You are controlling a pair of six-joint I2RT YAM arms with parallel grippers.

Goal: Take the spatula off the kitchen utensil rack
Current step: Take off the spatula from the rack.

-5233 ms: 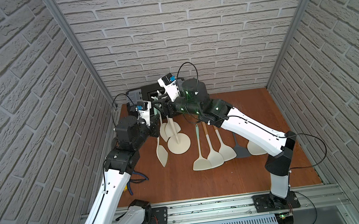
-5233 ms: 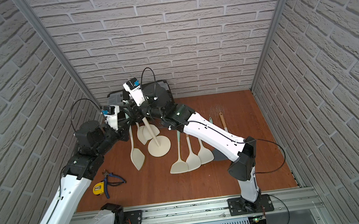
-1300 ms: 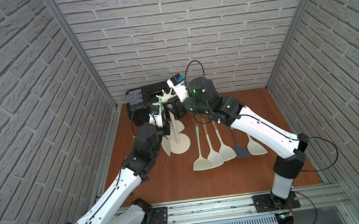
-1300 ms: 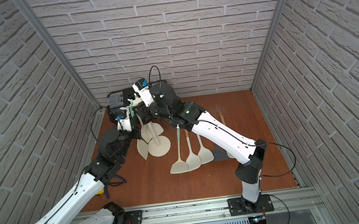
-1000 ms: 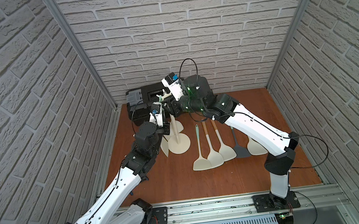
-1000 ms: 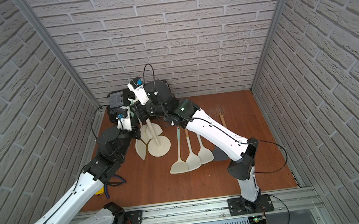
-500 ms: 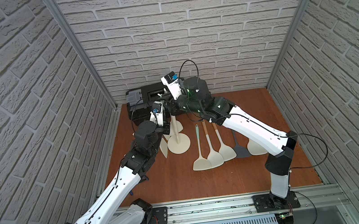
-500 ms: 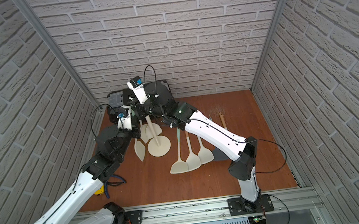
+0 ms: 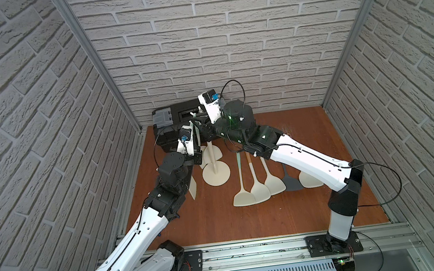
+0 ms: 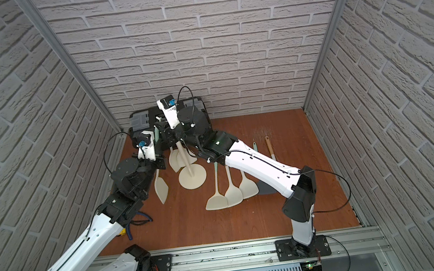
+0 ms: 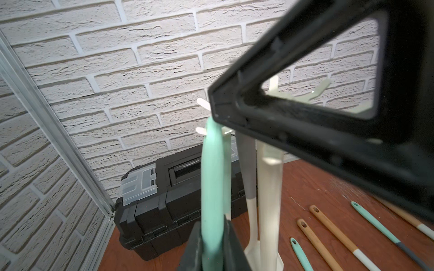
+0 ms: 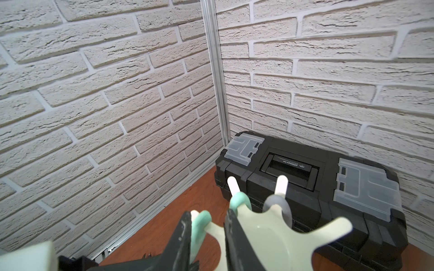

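The cream-white kitchen utensil rack (image 9: 216,172) (image 10: 192,178) stands at the back left, and its star crown (image 12: 270,234) fills the right wrist view. A spatula with a mint-green handle (image 11: 211,176) hangs from one prong. Its cream blade (image 9: 193,189) (image 10: 161,187) hangs just above the floor, left of the base. My left gripper (image 11: 212,248) (image 10: 157,138) is shut on that handle partway down. My right gripper (image 12: 206,225) (image 9: 199,121) is at the crown, its jaws closed in on a prong and the mint loop (image 12: 199,220) hooked there.
A black toolbox (image 9: 171,122) (image 12: 305,187) sits behind the rack in the back left corner. A grey-handled utensil (image 11: 246,169) and another mint loop (image 12: 238,199) also hang on the rack. Several utensils (image 9: 257,188) lie on the floor to its right. Brick walls stand close.
My right gripper stayed at the crown and its jaws narrowed. My left gripper stayed shut on the mint handle, and the blade drifted slightly left and forward.
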